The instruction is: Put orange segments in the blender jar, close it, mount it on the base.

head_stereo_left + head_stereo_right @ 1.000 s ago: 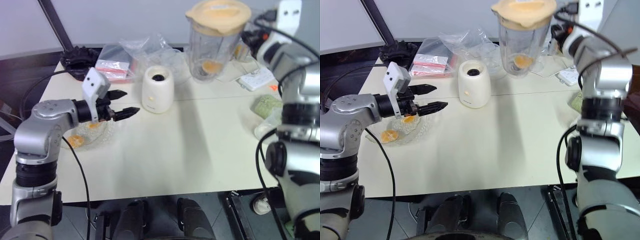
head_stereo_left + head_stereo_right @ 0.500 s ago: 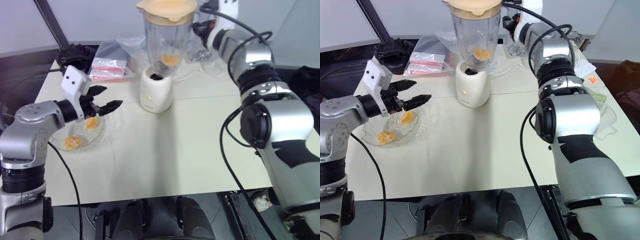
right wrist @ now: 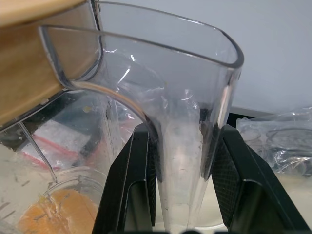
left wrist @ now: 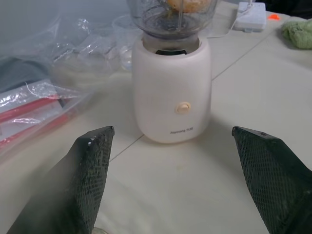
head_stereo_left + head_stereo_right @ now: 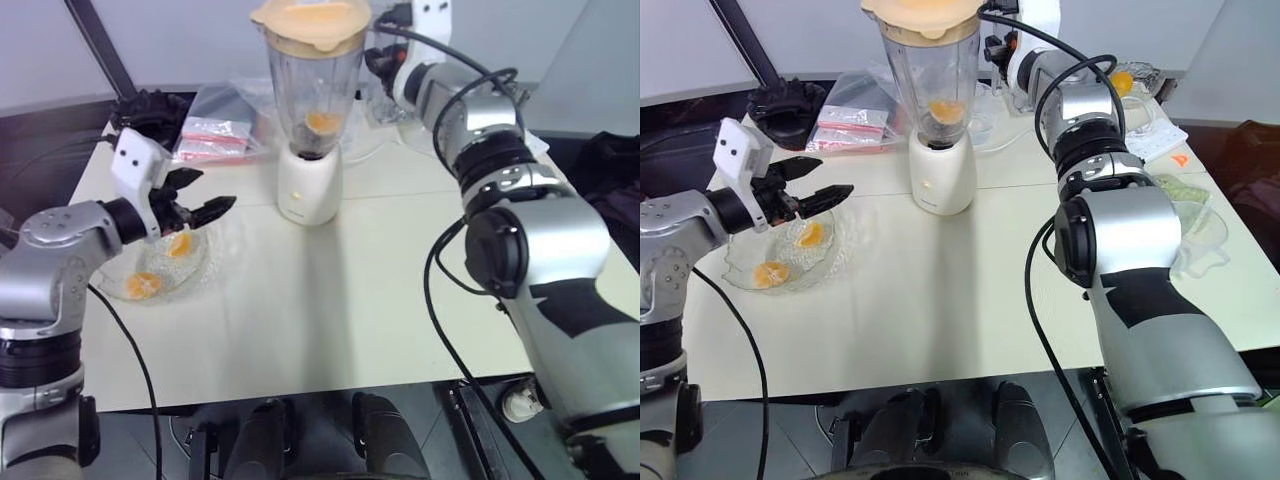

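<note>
Left eye view: the jar (image 5: pixel 308 85) is held just above the base (image 5: pixel 308 187) at the back middle of the surface (image 5: pixel 330 310), its pale lid (image 5: pixel 310 22) on. One orange segment (image 5: pixel 322 121) lies inside it near the bottom. The right gripper (image 5: pixel 375 62) is at the jar's handle side, arm stretched forward. The left gripper (image 5: pixel 200 197) hovers over a clear dish (image 5: pixel 200 262) at the left of the surface, its fingers spread with nothing between them. Two more segments (image 5: pixel 142 286) lie in the dish. Clear bags (image 5: pixel 225 125) sit behind the dish, and a black ring-like object (image 5: pixel 150 108) at the far left corner.

Right eye view: same layout. The jar is held upright just above the base, and the left gripper is well apart from the base.

Left wrist view: the two black fingers (image 4: pixel 90 170) stand wide apart, framing the base with its small round button (image 4: pixel 183 107). The jar's lower end is still a little above its seat in the base's top.

Right wrist view: the right fingers (image 3: pixel 131 185) pinch the jar's clear handle (image 3: pixel 187 161) from both sides. A segment shows through the jar wall below, and part of the lid's edge shows beside the handle.
</note>
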{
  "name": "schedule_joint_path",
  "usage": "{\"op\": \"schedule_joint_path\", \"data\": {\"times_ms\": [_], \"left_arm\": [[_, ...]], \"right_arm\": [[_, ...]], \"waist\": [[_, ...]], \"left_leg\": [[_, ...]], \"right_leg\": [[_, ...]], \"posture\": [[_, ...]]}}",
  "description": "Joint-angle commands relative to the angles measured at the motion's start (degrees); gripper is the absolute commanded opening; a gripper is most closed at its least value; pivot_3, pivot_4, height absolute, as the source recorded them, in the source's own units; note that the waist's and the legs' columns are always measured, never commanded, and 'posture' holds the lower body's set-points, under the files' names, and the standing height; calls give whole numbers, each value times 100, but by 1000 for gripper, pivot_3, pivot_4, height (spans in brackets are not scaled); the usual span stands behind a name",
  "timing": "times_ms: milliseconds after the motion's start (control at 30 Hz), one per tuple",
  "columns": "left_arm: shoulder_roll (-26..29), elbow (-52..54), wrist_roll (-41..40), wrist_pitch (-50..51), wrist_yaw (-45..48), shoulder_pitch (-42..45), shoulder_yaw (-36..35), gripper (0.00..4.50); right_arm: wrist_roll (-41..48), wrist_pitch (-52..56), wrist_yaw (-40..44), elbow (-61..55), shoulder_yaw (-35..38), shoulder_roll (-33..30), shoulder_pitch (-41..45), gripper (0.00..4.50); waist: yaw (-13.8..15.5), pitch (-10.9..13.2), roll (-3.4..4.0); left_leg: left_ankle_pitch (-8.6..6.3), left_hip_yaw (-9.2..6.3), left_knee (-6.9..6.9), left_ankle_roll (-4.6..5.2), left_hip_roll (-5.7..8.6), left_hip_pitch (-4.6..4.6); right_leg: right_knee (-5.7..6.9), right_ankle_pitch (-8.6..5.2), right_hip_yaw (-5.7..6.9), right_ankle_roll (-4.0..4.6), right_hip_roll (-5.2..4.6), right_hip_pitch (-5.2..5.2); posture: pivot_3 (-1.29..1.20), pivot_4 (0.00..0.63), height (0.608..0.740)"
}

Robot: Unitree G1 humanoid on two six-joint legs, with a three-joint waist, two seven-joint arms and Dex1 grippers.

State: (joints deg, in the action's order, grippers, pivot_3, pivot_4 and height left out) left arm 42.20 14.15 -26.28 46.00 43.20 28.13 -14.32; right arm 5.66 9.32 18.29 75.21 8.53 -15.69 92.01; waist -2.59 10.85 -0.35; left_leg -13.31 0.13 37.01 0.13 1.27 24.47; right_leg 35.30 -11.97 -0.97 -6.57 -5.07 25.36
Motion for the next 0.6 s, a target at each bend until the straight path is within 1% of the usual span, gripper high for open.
{"op": "schedule_joint_path", "data": {"times_ms": [33, 333, 467, 600], "left_arm": [[82, 62, -75, -110, -70, 24, -130, 4072], [51, 32, -141, -152, -163, 10, -88, 4072], [46, -21, -127, -183, -186, 23, -69, 4072], [9, -65, -109, -219, -223, 36, -39, 4072]], "right_arm": [[-42, -87, 57, -143, 44, 55, 130, 991], [-237, -18, 129, -163, -47, 114, -179, 991], [-270, 211, -214, -46, 22, 41, -326, 991], [-292, 274, -290, -36, 57, 14, -385, 991]], "waist": [[0, 0, 0], [1, -1, -1], [6, -1, -2], [12, -5, -8]], "left_leg": [[0, 0, 0, 0, 0, 0], [2, -2, 0, -3, -1, 0], [2, -2, 1, -3, -1, -3], [3, -8, 7, -5, 0, -8]], "right_leg": [[0, 0, 0, 0, 0, 0], [1, 1, 1, 1, 2, 0], [4, 1, 0, 1, 2, -2], [4, 1, 4, 2, 2, -12]], "posture": [[0, 150, 740], [0, 150, 740], [0, 150, 740], [0, 150, 740]]}}
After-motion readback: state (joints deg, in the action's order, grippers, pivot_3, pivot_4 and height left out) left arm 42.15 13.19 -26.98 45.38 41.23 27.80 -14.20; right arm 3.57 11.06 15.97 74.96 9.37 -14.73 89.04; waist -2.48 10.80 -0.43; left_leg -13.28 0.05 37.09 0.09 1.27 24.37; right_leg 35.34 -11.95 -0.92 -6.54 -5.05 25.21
